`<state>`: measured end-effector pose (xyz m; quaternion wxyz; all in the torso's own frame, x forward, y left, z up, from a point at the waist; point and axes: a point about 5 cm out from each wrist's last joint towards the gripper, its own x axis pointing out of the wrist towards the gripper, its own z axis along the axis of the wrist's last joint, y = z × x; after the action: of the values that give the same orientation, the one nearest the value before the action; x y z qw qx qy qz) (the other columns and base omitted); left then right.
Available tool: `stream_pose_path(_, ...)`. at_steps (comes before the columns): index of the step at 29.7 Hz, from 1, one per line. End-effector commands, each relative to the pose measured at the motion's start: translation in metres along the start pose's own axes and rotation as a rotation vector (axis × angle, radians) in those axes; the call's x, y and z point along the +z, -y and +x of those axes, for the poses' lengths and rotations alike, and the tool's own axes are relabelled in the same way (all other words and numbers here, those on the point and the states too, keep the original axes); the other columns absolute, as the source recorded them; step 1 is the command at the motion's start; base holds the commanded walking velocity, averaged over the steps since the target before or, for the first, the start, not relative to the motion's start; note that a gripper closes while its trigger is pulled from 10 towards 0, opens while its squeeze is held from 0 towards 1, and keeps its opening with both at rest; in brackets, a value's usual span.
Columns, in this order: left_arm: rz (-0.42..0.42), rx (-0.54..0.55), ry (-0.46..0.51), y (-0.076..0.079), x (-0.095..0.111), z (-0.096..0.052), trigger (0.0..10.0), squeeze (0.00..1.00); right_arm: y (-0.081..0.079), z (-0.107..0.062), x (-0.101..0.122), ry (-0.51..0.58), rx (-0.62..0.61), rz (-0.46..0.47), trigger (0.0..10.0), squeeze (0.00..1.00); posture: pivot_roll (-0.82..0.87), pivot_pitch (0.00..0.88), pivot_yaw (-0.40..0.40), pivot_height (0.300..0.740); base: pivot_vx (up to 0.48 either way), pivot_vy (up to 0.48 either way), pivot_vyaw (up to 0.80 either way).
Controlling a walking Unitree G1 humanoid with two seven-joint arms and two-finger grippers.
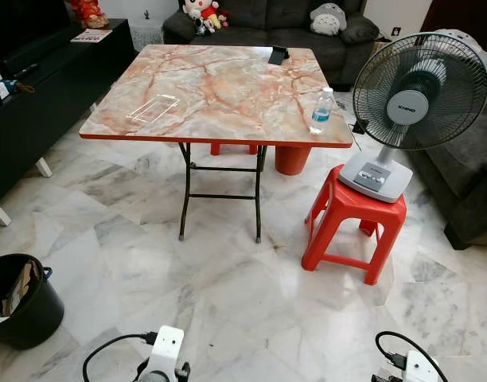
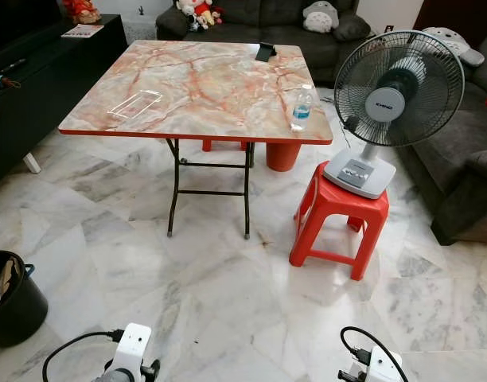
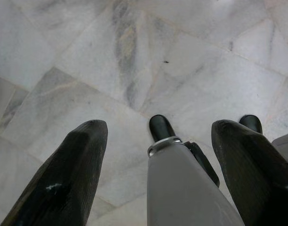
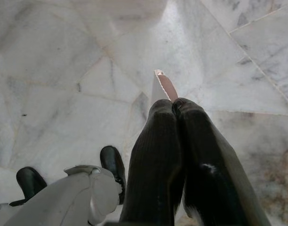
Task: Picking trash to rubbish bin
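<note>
On the marble floor (image 1: 227, 294), in front of the folding table (image 1: 220, 91), the robot is standing with both arms hanging low.

- Left gripper (image 3: 158, 155): hanging over bare floor tiles, its two black fingers (image 3: 64, 179) spread wide apart with nothing between them. The robot's grey leg and black feet are showing below it.
- Right gripper (image 4: 174, 106): hanging over the floor, its fingers pressed together and pinching a thin flat scrap of trash (image 4: 164, 87), whitish with a reddish-brown face, which is sticking out past the fingertips.
- Rubbish bin (image 1: 25, 306): black, round, with a handle at its rim, sitting on the floor well short of the table and off its left corner, on the robot's left. Some paper or card is already lying inside it.
- Folding table: marble-patterned top with a red edge and dark metal legs.
- Water bottle (image 1: 321, 111): clear, blue label, standing upright near the table's right front corner.
- Clear flat plastic piece (image 1: 152, 107): lying on the table toward its left front.
- Dark object (image 1: 277, 55): resting at the table's far edge; what it is cannot be told.
- Red bucket (image 1: 292, 159): sitting under the table's right side.
- Red plastic stool (image 1: 351, 227): standing just right of the table and carrying a grey electric fan (image 1: 418, 91).
- Dark sofa (image 1: 283, 28): beyond the table, holding soft toys (image 1: 329, 17).
- Black low cabinet (image 1: 44, 87): running along the table's left.
</note>
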<state>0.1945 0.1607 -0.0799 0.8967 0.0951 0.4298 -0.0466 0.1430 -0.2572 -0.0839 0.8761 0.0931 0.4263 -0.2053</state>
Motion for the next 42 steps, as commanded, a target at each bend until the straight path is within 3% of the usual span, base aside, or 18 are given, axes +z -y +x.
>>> stream_pose_path(1,-0.024,0.013,-0.043,-0.001,-0.011,-0.002,10.0,0.00,0.003,0.000,-0.001,-0.007,-0.029,-0.006,10.0,0.00,-0.16,0.043,-0.055,0.740,0.000,0.000,0.80)
stream_pose_path(12,-0.047,-0.002,-0.004,0.006,0.006,0.002,10.0,0.00,-0.005,0.006,0.024,0.044,-0.014,-0.023,10.0,0.00,-0.16,0.023,-0.056,0.740,0.000,0.000,0.80)
stream_pose_path(35,-0.042,0.014,-0.053,0.004,-0.008,-0.001,10.0,0.00,-0.001,0.004,0.017,0.037,-0.031,-0.012,10.0,0.00,-0.17,0.014,-0.055,0.740,0.000,0.000,0.79)
stream_pose_path(42,-0.036,0.022,-0.051,0.004,-0.005,0.000,10.0,0.00,-0.003,0.005,0.025,0.073,-0.014,0.046,10.0,0.00,-0.17,0.030,-0.061,0.740,0.140,0.000,0.00)
